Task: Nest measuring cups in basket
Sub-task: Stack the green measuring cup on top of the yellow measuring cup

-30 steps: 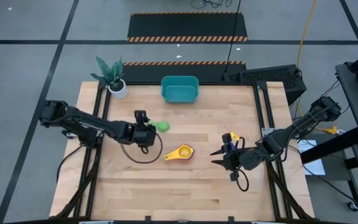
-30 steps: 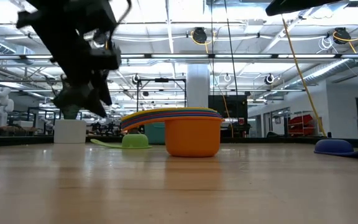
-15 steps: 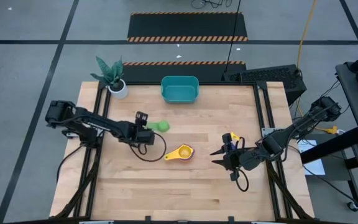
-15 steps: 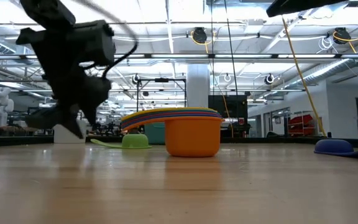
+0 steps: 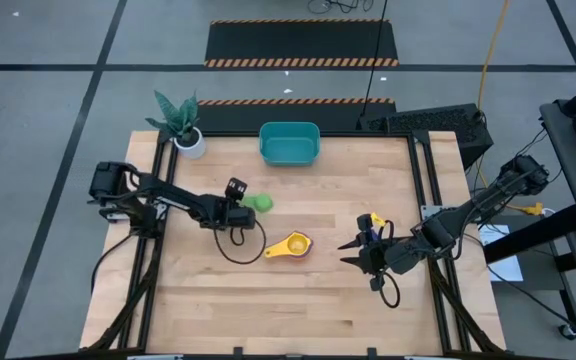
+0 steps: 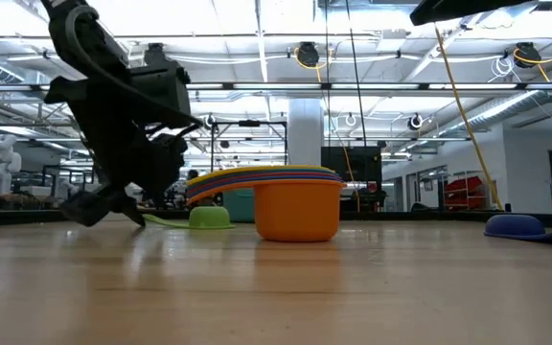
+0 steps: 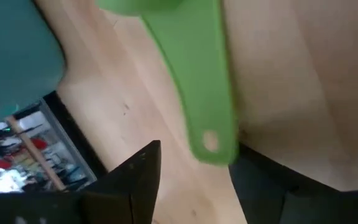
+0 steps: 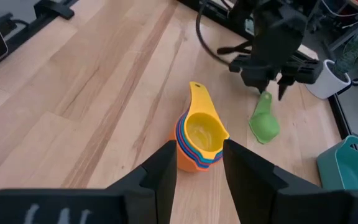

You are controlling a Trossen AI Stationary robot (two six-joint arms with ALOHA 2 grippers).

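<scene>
A green measuring cup (image 5: 259, 202) lies on the table with its handle toward the left; it also shows in the right wrist view (image 8: 265, 122). My left gripper (image 5: 242, 205) is open and low at the table (image 6: 103, 209), its fingers on either side of the handle's end (image 7: 210, 142). A nested stack of cups, yellow on top (image 5: 290, 245), stands mid-table (image 8: 197, 140). My right gripper (image 5: 349, 254) waits open to the stack's right. The teal basket (image 5: 289, 143) sits at the far edge. A navy cup (image 6: 520, 227) lies apart on the table. My left gripper stands open around the free end of the green cup's handle (image 7: 211, 134), coming from the table's left and slanting down. The cup rests on the table. Whether a finger touches the handle, I cannot tell.
A small white plant pot (image 5: 190, 140) stands at the far left corner, left of the basket. Bare wood lies along the near half of the table (image 5: 298, 310). A black cable (image 5: 230, 250) loops in the air from my left arm.
My left gripper has come down from above the table to table height and tipped forward, edging toward the green cup's handle. The green cup, the stack and my right arm have kept still.
</scene>
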